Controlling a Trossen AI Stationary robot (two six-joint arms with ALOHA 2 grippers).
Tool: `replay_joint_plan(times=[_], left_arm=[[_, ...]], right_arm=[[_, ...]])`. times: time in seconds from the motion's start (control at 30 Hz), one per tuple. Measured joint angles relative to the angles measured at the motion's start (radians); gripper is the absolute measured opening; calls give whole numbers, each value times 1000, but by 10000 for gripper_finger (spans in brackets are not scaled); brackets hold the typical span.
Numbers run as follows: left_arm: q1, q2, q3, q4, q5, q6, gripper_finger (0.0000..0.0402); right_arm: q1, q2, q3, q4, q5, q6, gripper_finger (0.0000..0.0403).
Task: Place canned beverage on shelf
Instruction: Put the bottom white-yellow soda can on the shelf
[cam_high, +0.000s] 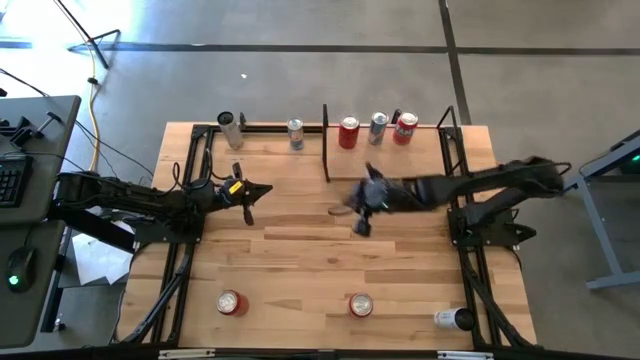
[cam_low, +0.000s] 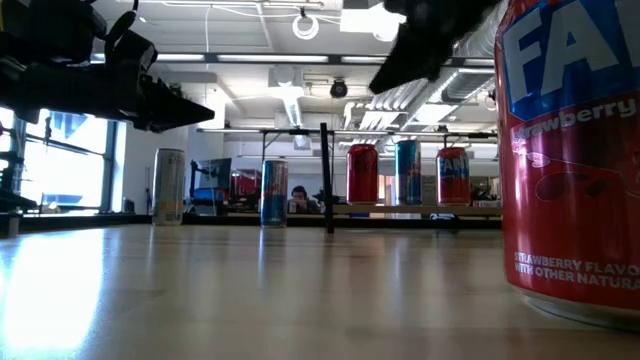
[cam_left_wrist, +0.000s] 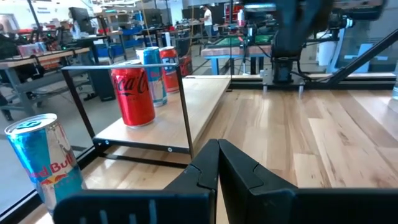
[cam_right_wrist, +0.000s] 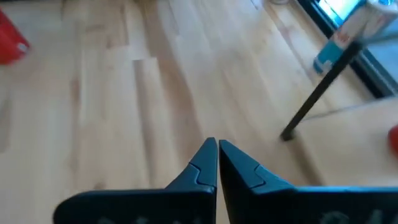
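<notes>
Over the slatted table (cam_high: 300, 250), the right end effector (cam_high: 362, 226) hangs closed and empty, arm outstretched.

Both arms are dark, jointed and slim, the left gripper (cam_high: 250, 192) carrying a small yellow mark near its wrist, and each right gripper (cam_right_wrist: 217, 163) finger tapers to a notched, wedge-shaped tip.
</notes>
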Motion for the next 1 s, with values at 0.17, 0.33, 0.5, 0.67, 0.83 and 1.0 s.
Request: replay_joint_plan(times=[0.17,0.33,0.5,0.67,0.83,1.0], left_arm=[[0,0,0,-1,1,-8,0],[-1,0,0,-11,11,-55,0],[-1,0,0,-28,15,-75,0],[-1,0,0,-31,14,-87,0],[-1,0,0,-45,13,-109,0],[0,0,0,-67,15,-132,0]], right_arm=[[148,-117,-95,-76,80,276,0],[286,-119,-44,-392,110,615,0],[378,-69,106,-711,44,945,0],[459,10,303,-931,-111,1197,0],[534,105,476,-1087,-250,1408,0],[601,186,598,-1181,-344,1582,0]])
